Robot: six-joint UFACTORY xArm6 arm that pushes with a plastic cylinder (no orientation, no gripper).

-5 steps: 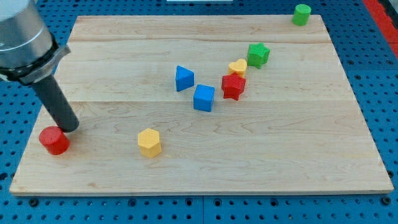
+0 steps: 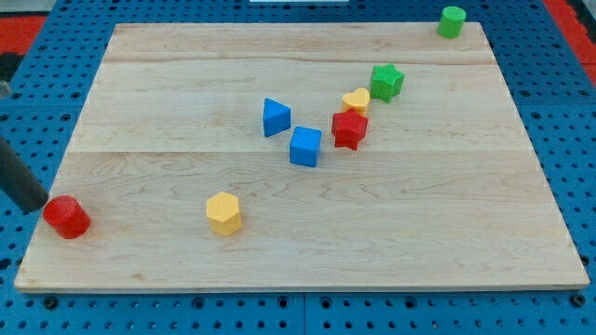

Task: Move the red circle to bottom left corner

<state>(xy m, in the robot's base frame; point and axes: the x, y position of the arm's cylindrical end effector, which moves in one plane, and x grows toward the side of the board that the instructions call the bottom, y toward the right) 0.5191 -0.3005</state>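
Note:
The red circle (image 2: pixel 66 217) sits at the wooden board's left edge, low on the view's left, a little above the bottom left corner. My tip (image 2: pixel 35 206) is the lower end of the dark rod coming in from the view's left edge. It stands just up and left of the red circle, touching or nearly touching it.
A yellow hexagon (image 2: pixel 223 213) lies to the right of the red circle. A blue triangle (image 2: pixel 275 117), blue cube (image 2: pixel 304 146), red star (image 2: pixel 349 128), yellow heart (image 2: pixel 356 100) and green star (image 2: pixel 386 82) cluster mid-board. A green cylinder (image 2: pixel 452 20) stands at the top right corner.
The rod has moved left, mostly out of the view. The red circle has slid left and slightly down, to the board's left edge.

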